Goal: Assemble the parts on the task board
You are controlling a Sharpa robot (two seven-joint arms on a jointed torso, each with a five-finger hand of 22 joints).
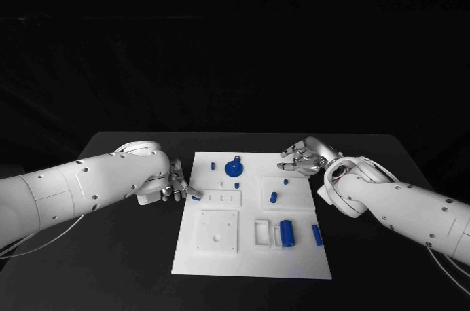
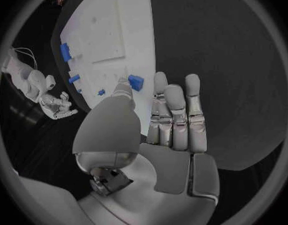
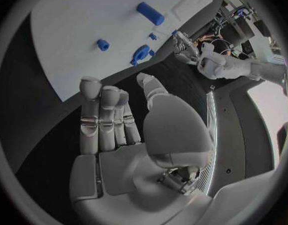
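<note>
Blue parts lie scattered on the white task board [image 1: 252, 257] mid-worktop, and I have the left hand [image 1: 173, 185], fingers apart and empty, reaching a small blue block [image 1: 196, 197] at its left edge, needing a pinch, the right hand [image 1: 305, 156] spread empty at the far right.

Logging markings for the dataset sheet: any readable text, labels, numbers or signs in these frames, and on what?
None can be read.
Task board: plain white, no print visible.
Blue parts, e.g. the cylinder and the round piece: no markings visible.
Left hand and right hand: no lettering visible on the hands or the white arms.
Table: bare black.
</note>
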